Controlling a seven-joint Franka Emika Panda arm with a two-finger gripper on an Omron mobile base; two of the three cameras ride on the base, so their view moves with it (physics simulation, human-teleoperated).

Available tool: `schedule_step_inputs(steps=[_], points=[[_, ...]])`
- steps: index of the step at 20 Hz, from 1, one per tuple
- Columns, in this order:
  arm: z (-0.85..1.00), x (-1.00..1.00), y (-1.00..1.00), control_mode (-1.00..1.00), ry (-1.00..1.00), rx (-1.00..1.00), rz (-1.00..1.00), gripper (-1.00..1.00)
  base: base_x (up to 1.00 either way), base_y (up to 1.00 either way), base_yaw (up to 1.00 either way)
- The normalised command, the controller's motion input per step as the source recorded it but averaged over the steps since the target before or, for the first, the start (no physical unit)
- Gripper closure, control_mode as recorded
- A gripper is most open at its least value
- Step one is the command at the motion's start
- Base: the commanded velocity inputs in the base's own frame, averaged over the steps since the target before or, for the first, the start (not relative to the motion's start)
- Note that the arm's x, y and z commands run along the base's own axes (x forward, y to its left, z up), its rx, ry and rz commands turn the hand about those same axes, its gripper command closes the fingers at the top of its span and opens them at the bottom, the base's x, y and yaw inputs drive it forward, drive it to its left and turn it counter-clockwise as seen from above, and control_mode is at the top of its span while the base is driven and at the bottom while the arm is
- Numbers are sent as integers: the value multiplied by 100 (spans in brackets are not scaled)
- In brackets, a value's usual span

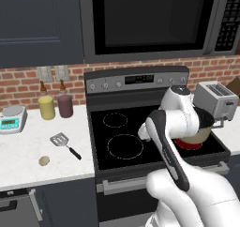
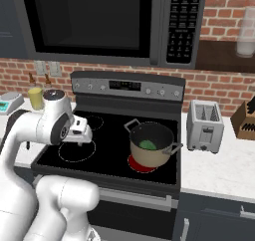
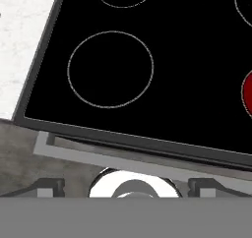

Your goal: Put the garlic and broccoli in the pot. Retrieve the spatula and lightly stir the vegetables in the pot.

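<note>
My fingers point(image 3: 126, 187) stand wide apart with nothing between them; in the hand view I see just their two dark tips at the bottom edge, over the stove's front rail. Beyond them lies the black cooktop point(image 3: 187, 60) with a ring-marked burner point(image 3: 110, 69) and a sliver of a red-glowing one at the right edge. In the right base view the hand point(image 2: 79, 130) hovers above the front left burner, though the fingers themselves are hard to make out there. The pot point(image 2: 151, 146) sits on the red burner at front right, with the broccoli point(image 2: 147, 145) inside as a green patch. In the left base view my own arm hides most of the pot. The garlic point(image 1: 44, 161) lies on the white bench point(image 1: 23, 151) left of the stove, the spatula point(image 1: 64, 144) near it.
</note>
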Motion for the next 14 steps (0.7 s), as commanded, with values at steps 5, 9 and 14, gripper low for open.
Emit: schedule_step_inputs(steps=[5,9,14], points=[[-10,-19,100,-100,0,-7,43,-100,0,0,0],[0,0,100,-100,4,-1,34,-100,0,0,0],[-1,5,87,-100,16,-3,32,-100,0,0,0]])
